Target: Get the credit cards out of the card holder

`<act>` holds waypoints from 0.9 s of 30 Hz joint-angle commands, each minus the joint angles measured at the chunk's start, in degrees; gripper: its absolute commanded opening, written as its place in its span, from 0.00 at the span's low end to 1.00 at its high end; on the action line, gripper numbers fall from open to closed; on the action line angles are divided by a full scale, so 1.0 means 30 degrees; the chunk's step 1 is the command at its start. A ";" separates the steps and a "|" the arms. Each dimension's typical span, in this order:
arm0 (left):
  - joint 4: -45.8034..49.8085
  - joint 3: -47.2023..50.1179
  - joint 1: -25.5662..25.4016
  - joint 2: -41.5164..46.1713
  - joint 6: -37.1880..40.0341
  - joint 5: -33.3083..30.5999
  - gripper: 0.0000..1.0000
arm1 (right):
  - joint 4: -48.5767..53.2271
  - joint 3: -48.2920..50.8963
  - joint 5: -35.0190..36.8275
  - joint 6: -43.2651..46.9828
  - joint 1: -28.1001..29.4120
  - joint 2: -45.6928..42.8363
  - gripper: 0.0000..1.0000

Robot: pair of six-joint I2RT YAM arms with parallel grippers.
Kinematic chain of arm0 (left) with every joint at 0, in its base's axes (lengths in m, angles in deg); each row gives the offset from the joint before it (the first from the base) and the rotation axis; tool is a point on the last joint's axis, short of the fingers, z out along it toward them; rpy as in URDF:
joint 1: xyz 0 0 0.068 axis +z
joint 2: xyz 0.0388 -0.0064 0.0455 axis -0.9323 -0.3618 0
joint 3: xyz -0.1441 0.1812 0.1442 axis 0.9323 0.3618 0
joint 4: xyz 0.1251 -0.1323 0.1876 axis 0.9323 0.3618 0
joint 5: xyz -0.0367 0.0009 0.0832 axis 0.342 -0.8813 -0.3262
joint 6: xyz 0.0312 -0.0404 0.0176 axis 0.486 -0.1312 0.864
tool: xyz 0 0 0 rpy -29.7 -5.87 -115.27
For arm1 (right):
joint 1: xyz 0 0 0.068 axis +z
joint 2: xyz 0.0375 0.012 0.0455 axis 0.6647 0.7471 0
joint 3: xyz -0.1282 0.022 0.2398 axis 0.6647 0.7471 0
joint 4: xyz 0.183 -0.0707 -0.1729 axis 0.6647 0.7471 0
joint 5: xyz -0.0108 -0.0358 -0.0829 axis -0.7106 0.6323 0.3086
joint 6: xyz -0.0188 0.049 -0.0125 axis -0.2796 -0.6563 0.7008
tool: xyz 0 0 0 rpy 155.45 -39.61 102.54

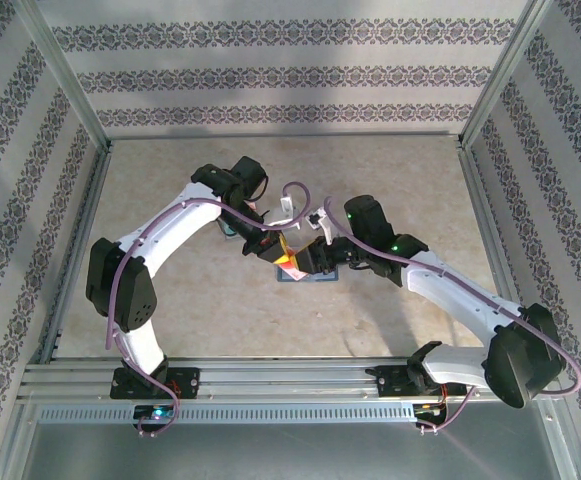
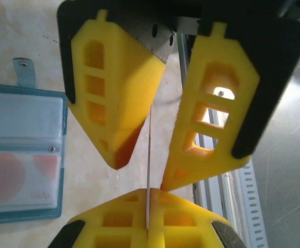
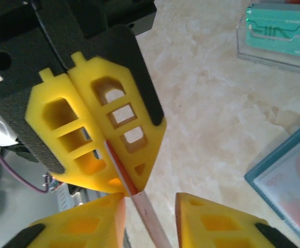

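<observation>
Handover step, I judge: the left gripper [image 2: 147, 199], clamped shut on one credit card [image 3: 148, 219], offers it to the right gripper [image 3: 150, 201], whose part-open jaws straddle it and must close next, while the card holder [image 2: 20, 155] lies open at nine o'clock in the left wrist view.

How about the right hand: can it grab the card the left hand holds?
Probably yes: the right hand is open either side of the card, which juts free from the shut left hand.

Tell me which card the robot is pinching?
The thin red-edged card, pinched by the left gripper. The pink-spotted card lies pocketed in the card holder; the teal card sits in a clear box.
</observation>
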 commanded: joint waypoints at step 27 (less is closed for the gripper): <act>-3.6649 1.5511 0.1763 0.6069 -3.1980 -0.4639 0.72 | -2.0448 0.7656 0.8909 -1.4163 -0.2577 -0.2476 0.00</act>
